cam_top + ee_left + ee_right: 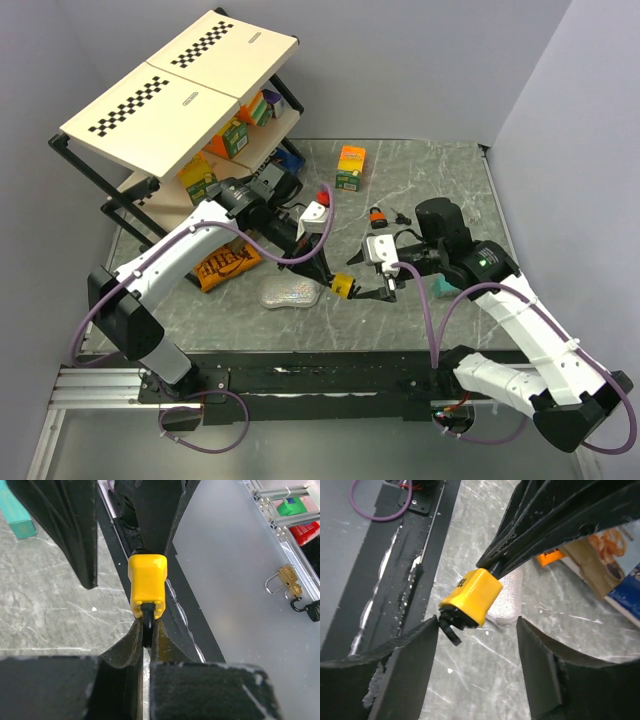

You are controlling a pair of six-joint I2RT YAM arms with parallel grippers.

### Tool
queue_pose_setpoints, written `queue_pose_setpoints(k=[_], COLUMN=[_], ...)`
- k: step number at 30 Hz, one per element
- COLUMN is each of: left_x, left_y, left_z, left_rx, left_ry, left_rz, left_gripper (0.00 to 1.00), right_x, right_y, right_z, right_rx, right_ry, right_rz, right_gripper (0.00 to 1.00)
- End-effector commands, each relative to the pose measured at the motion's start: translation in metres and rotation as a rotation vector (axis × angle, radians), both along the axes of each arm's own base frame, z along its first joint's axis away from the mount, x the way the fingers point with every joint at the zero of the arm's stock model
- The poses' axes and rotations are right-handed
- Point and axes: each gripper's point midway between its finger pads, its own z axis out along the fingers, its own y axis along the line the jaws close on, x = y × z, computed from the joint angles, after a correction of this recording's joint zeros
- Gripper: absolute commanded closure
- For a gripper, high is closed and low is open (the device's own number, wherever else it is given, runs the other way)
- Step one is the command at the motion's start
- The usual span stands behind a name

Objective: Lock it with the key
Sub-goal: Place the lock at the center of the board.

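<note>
Padlock [472,597] held in the air above the table [485,680], between the two arms. The left gripper [146,630] is clamped tight on the black shackle [147,617], so the yellow body juts out beyond its fingertips. The right gripper [476,625] faces it with fingers well apart, nothing pinched. The key [449,625] sticks out of the body's far end, just beside one of those fingers. To do the step well, the right gripper should probably centre on the key's head and close flat on it. It should then twist about the key's own line while the left gripper holds firm. An off-centre pinch would likely slip, or lever the lock round in the left grip. The padlock's long axis runs from the left gripper toward the right one: the shackle end points at the left gripper, the keyed end at the right.
</note>
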Motion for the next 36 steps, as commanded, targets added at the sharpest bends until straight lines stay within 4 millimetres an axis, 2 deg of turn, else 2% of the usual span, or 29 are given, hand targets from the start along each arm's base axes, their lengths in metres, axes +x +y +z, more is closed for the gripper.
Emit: queue_pose_setpoints(k=[1, 8, 18, 36], left_x=[-0.018, -0.016, -0.016, -0.014], left_y=[0.0, 0.0, -0.001, -0.003], left_z=[0.025, 0.026, 0.024, 0.023], left_rx=[-0.099, -0.107, -0.106, -0.105], left_ry=[0.001, -0.009, -0.004, -0.002], left_rz=[-0.082, -0.061, -0.061, -0.049], left_gripper=[0.99, 0.99, 0.99, 0.99], right_x=[0.0, -0.007, 0.001, 0.006], right_y=[-0.001, -0.012, -0.006, 0.01], right_z=[0.016, 0.001, 0.004, 0.017], right_rx=[0.006, -0.043, -0.031, 0.04], right_ry=[-0.122, -0.145, -0.148, -0.106], right_rz=[0.044, 0.05, 0.043, 0.023], right_gripper=[0.27, 0.28, 0.28, 0.4])
